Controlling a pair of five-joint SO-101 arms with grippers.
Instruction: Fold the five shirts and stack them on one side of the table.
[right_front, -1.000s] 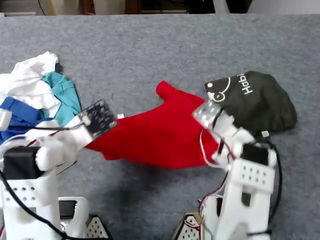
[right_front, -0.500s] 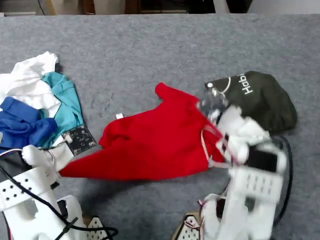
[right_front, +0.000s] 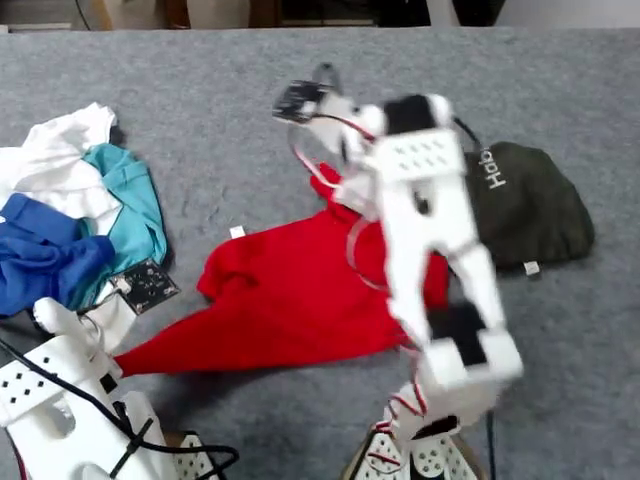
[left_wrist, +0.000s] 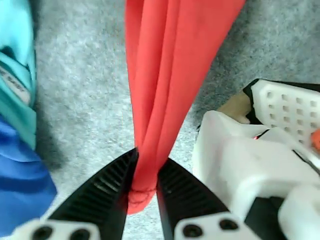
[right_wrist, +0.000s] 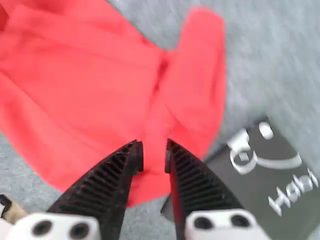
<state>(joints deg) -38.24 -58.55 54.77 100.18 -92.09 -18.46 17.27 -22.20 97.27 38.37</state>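
1. The left jaws are clamping a bunched corner of the crumpled red cotton shirt (left_wrist: 170, 75), which is stretching away from them across the grey felt worktop (right_front: 200, 90).
2. The right jaws are hanging narrowly parted, gripping nothing, over its far end, with the folded dark olive shirt (right_wrist: 260, 175) just beside them.
3. Spreading seems to be underway; next, the right jaws are needing a grip on the far edge to pull it flat.

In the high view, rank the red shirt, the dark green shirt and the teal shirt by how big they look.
1. Red cloth shirt, clearly largest.
2. Dark green cloth shirt.
3. Teal crumpled shirt, smallest showing, though partly tucked among others.
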